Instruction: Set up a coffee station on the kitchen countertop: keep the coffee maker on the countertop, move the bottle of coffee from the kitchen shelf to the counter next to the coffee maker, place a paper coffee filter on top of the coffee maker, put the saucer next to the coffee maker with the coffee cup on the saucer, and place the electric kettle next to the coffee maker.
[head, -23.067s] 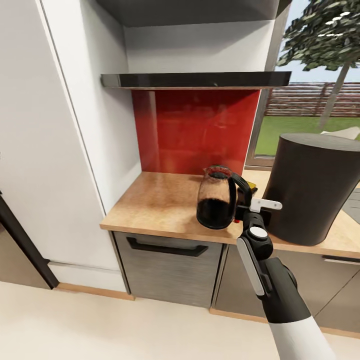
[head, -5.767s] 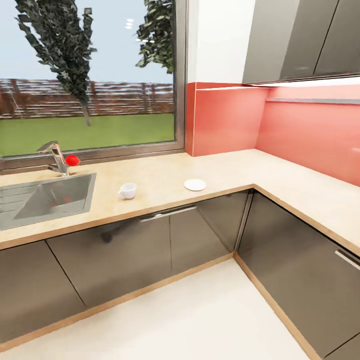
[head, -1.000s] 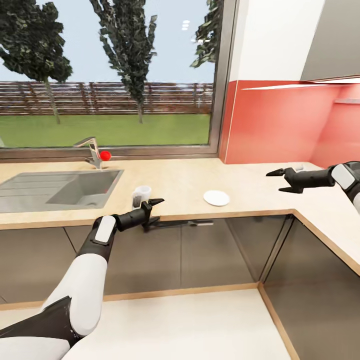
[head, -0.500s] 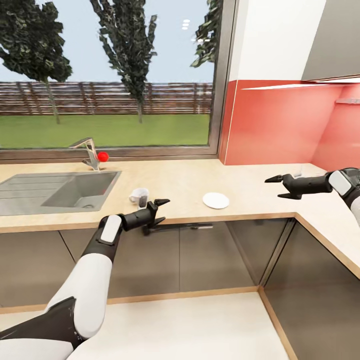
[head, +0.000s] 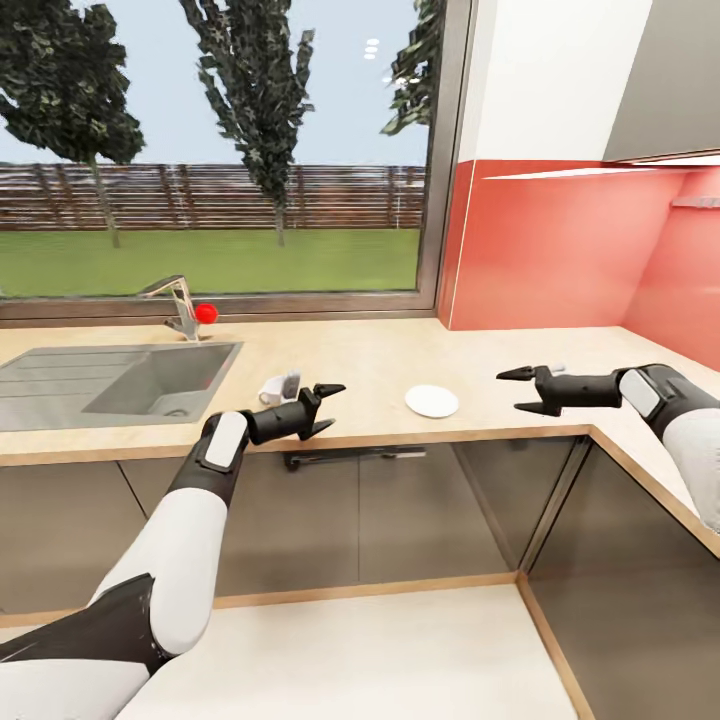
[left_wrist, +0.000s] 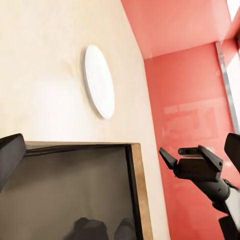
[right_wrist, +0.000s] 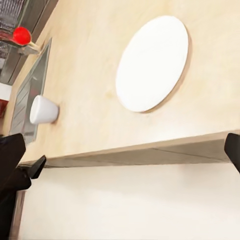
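Observation:
The white saucer (head: 432, 401) (left_wrist: 99, 81) (right_wrist: 152, 62) lies flat on the light wood kitchen countertop (head: 360, 355), near its front edge. The white coffee cup (head: 277, 386) (right_wrist: 42, 110) stands to the saucer's left, partly behind my left gripper (head: 330, 407). That gripper is open and empty, hovering at the counter edge between cup and saucer. My right gripper (head: 510, 391) (left_wrist: 171, 155) is open and empty too, just right of the saucer and pointing at it. The coffee maker, bottle of coffee, paper filter and electric kettle are out of view.
A steel sink (head: 110, 380) with a faucet and red knob (head: 206, 313) (right_wrist: 21, 36) sits at the left. The counter turns a corner at the right under a red backsplash (head: 560, 245). Grey cabinet fronts (head: 440, 510) run below, and a window is behind.
My left gripper has risen and moved right, now in front of the cup. My right gripper has come down and left toward the saucer. Cup and saucer have stayed put.

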